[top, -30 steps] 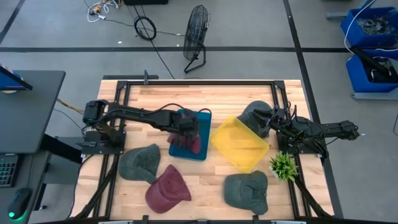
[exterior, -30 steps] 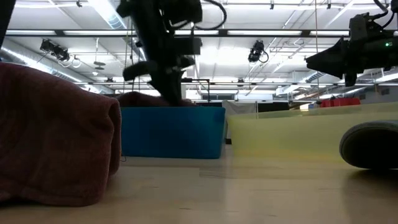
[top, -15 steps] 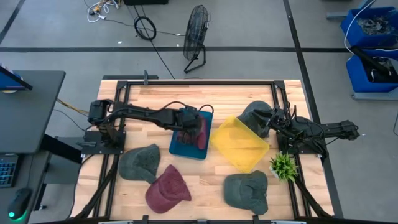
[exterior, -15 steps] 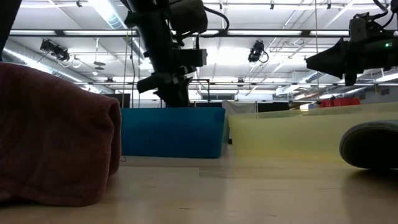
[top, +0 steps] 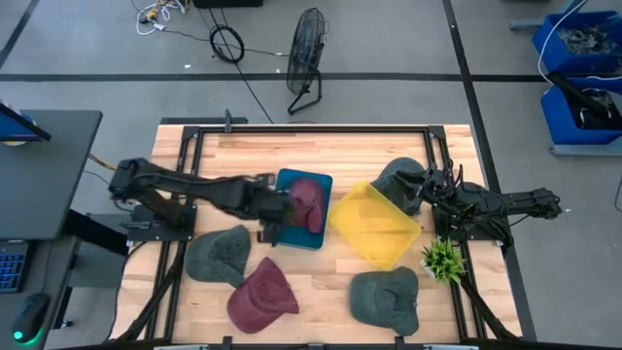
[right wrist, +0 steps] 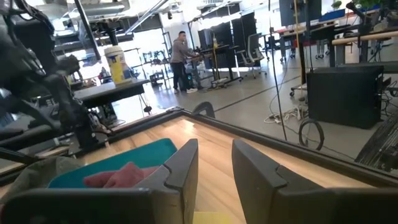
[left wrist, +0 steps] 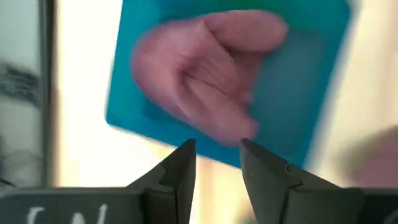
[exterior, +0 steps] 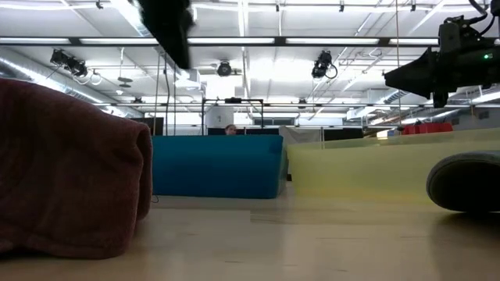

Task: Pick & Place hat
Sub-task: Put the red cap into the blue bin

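Inside the shallow blue rectangular bin (top: 299, 211) near the middle of the wooden desk (top: 321, 156) lies a crumpled maroon fabric hat (top: 308, 201), resting against the bin's far half. Over the bin's near left corner hangs the left tool (top: 274, 220), its two dark fingers (left wrist: 180, 177) parted with nothing between them; the left wrist view looks straight down past them onto the maroon hat (left wrist: 205, 74) in the blue bin (left wrist: 311, 93). Just right of the blue bin sits a tilted yellow translucent plastic bin (top: 375, 225). On the near part of the desk lie three more caps: a grey-green one (top: 219, 255) at left, a dark red one (top: 261, 295) just beside it, and another grey-green one (top: 386, 297) at right. Beside the desk's right edge waits the right tool (top: 420, 192), fingers parted and empty, near a fourth grey-green cap (top: 396, 177), with a small green artificial plant (top: 444, 259) close by.
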Controlling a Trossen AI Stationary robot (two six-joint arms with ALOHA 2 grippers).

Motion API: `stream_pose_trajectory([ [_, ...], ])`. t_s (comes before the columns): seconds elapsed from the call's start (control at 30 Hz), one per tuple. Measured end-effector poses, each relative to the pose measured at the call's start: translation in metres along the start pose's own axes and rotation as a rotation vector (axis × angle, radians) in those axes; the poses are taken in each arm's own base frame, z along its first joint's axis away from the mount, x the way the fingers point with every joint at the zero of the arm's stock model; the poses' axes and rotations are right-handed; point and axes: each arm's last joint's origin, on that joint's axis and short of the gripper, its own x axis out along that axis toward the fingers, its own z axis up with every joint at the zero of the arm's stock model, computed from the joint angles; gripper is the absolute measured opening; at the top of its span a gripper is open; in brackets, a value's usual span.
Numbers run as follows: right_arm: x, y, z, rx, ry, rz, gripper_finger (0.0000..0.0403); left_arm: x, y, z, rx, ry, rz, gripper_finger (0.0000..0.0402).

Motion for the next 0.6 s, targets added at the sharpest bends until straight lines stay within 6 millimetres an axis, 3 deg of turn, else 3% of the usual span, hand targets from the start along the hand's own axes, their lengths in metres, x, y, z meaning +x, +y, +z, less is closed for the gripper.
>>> stream_pose_trajectory([
  [0.1, 0.0, 0.0, 0.0, 0.0, 0.0, 0.0, 0.0104, -0.021, -0.014, -0.009, -0.284, -0.01, -0.111, 0.0122],
  [0.23, 0.0, 0.0, 0.0, 0.0, 0.0, 0.0, 0.0104, -0.027, -0.043, -0.025, -0.509, 0.057, -0.191, 0.0122],
  [0.47, 0.0, 0.0, 0.0, 0.002, 0.0, 0.0, 0.0104, -0.021, -0.09, -0.056, -0.937, 0.202, -0.227, 0.0122],
  [0.6, 0.0, 0.0, 0.0, 0.027, 0.001, 0.0, 0.0104, -0.014, -0.115, -0.068, -1.094, 0.236, -0.315, 0.0122],
])
